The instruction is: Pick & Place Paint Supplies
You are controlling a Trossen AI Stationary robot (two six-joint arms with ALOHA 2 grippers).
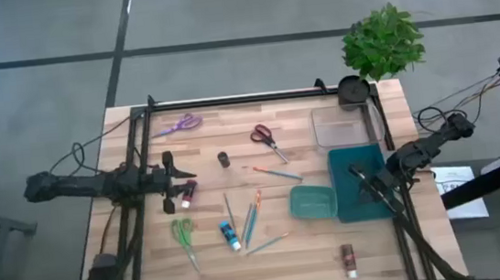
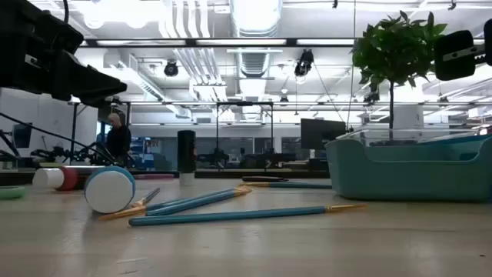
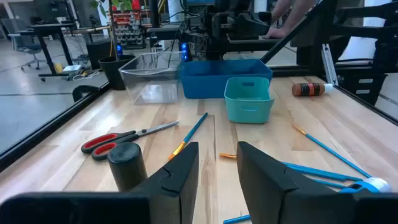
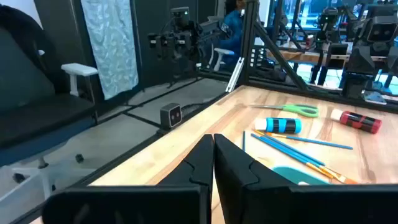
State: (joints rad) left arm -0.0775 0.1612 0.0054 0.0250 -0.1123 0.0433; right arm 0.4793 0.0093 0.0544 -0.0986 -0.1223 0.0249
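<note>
Brushes point(image 2: 231, 208) lie foremost — left fingers point(image 3: 217, 168) parted, holding nothing.

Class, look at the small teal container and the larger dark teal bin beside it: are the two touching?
Cannot tell. In the high view the small teal container sits right against the dark teal bin with no visible gap, but the left wrist view only overlaps them.

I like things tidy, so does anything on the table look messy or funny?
Yes. The thin blue paintbrushes lie scattered at crossing angles mid-table, and a blue paint tube and a brown paint tube lie on their sides. Nothing looks spilled or broken. The dark teal bin holds no supplies that I can see.
</note>
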